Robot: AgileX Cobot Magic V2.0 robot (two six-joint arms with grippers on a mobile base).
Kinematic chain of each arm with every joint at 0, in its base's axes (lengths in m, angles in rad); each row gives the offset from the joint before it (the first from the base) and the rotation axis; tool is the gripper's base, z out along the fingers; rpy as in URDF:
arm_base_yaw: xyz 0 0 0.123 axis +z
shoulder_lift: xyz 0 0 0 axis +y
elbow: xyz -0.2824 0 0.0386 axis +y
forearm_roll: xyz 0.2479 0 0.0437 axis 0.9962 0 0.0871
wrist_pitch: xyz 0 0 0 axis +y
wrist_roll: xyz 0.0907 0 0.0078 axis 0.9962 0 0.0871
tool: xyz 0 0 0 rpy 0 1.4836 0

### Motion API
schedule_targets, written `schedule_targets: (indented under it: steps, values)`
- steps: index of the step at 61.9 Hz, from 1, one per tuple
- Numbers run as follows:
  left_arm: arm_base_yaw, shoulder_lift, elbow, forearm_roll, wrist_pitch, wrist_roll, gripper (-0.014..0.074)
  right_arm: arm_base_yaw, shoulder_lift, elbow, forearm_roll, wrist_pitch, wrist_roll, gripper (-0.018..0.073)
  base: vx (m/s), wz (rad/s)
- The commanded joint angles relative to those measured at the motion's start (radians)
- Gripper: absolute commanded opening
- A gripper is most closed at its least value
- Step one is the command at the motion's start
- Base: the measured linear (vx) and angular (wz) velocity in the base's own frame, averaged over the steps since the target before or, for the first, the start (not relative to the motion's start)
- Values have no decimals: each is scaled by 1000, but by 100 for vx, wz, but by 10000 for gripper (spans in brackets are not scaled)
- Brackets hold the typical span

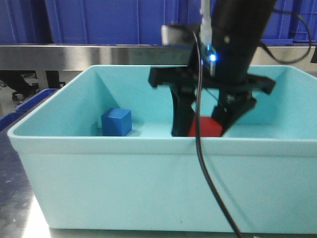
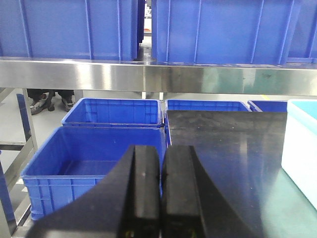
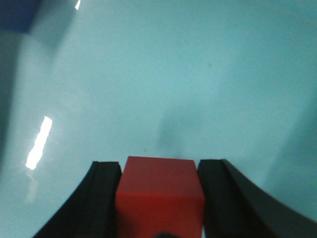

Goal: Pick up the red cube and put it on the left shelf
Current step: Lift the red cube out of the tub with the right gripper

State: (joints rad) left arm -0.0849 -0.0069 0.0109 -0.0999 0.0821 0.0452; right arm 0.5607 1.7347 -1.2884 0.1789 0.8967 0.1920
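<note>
The red cube sits between the fingers of my right gripper inside the light-teal bin. In the right wrist view both black fingers press the sides of the red cube, so the right gripper is shut on it, low over the bin floor. Whether the cube touches the floor I cannot tell. My left gripper is shut and empty, off to the left of the bin, above a dark tabletop. A steel shelf runs across behind it.
A blue cube lies in the bin, left of the red cube, and shows at the corner of the right wrist view. Open blue crates stand on the floor at left. Blue crates line the steel shelf.
</note>
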Motion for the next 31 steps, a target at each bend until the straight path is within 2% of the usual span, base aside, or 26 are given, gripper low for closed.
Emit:
schedule_targets:
  steps: [1, 9, 22, 31]
  values:
    - [-4, -12, 24, -1, -88, -5, 102, -1, -106, -67, -5, -22, -2, 64, 0, 0]
    - [-4, -12, 24, -1, -88, -5, 102, -1, -205, -72, -57, -64, -2, 64, 0, 0]
    - [-4, -12, 24, -1, -88, -5, 101, -7, -393, -47, -301, -60, 21, 64, 0, 0]
    - [-4, -12, 24, -1, -88, -5, 102, -51, -531, 44, -415, -64, 80, 64, 0, 0]
